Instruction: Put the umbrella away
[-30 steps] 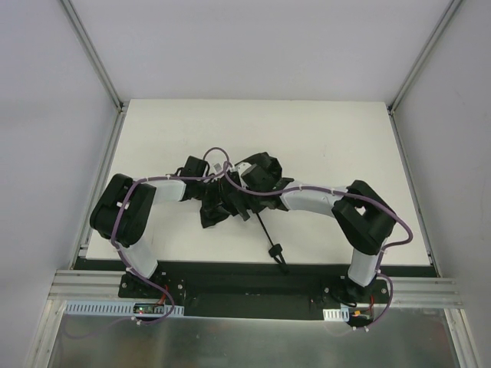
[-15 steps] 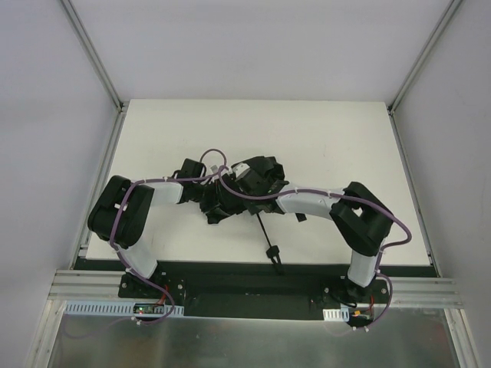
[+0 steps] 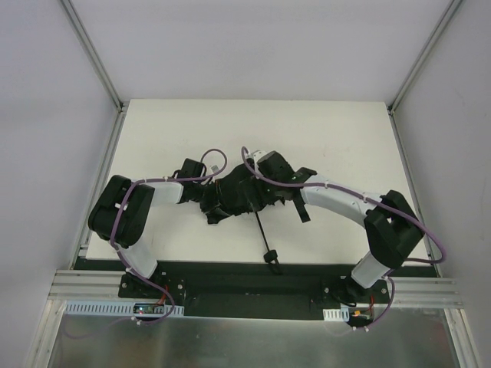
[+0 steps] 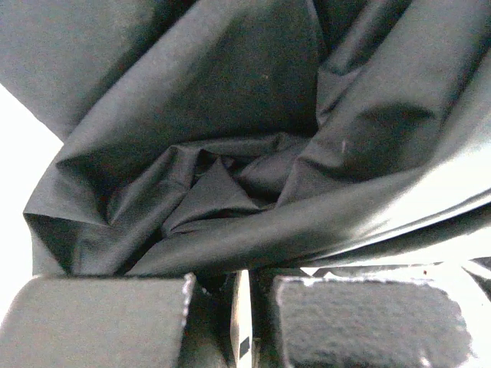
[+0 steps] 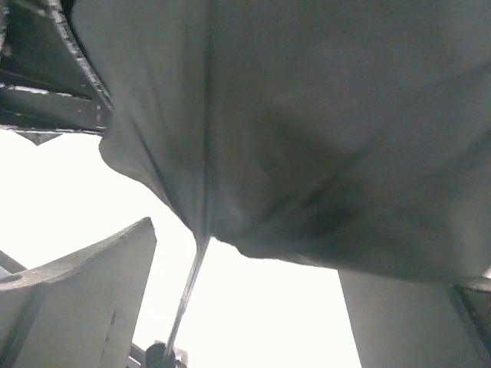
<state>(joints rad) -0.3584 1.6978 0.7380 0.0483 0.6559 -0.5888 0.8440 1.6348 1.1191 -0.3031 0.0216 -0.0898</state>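
Note:
The umbrella point(image 3: 230, 198) lies bunched as black fabric at the middle of the white table point(image 3: 345, 138). Its thin shaft point(image 3: 261, 230) runs toward the near edge and ends in a small knob handle point(image 3: 270, 257). My left gripper point(image 3: 209, 201) sits at the bundle's left end. In the left wrist view it point(image 4: 234, 307) is shut, with crumpled fabric point(image 4: 230, 115) pinched at its tips. My right gripper point(image 3: 257, 192) hovers over the bundle's right side. In the right wrist view it point(image 5: 245, 307) is open, with fabric point(image 5: 322, 138) ahead of its fingers and the shaft point(image 5: 188, 295) running between them.
Grey walls and aluminium rails point(image 3: 100, 69) enclose the table on three sides. A black base strip point(image 3: 245, 270) runs along the near edge, close to the handle. Purple cables point(image 3: 211, 157) loop above the left wrist.
The right arm's elbow has swung right and its gripper has shifted over the bundle's right side. The fabric is gathered tighter and the handle has slid slightly left. The left arm has barely moved.

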